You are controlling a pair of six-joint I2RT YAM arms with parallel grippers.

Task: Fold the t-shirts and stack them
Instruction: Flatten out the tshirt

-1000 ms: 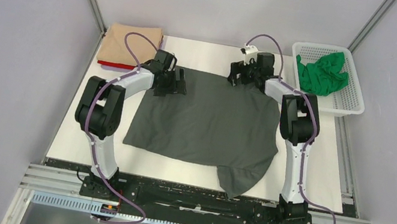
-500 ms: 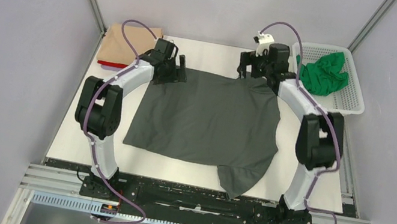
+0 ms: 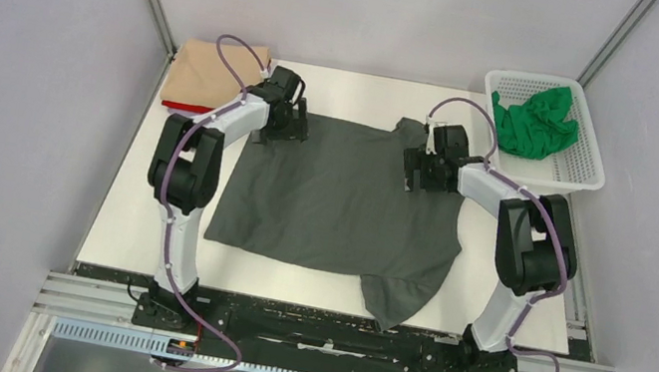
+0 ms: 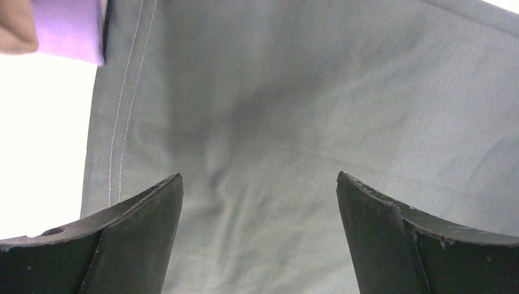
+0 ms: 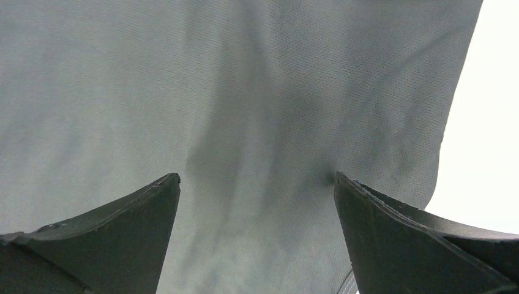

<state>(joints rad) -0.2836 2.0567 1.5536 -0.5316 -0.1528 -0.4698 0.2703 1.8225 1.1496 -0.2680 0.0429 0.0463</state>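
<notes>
Grey cloth on a white desk (image 3: 352, 89), with both claws spread wide and holding nothing.
Pale walls (image 3: 17, 93) close in the desk. The dark grey tee (image 3: 343, 199) lies flat across its middle, with the left claw (image 3: 280, 122) at the far-left corner and the right claw (image 3: 421, 171) at the far-right side. Far left, a tan tee (image 3: 219, 66) lies on a red tee (image 3: 192, 108). Far right, a green tee (image 3: 537, 120) is bundled in a white mesh basket (image 3: 581, 168). Both wrist views show the stitched hem (image 4: 119, 122).
</notes>
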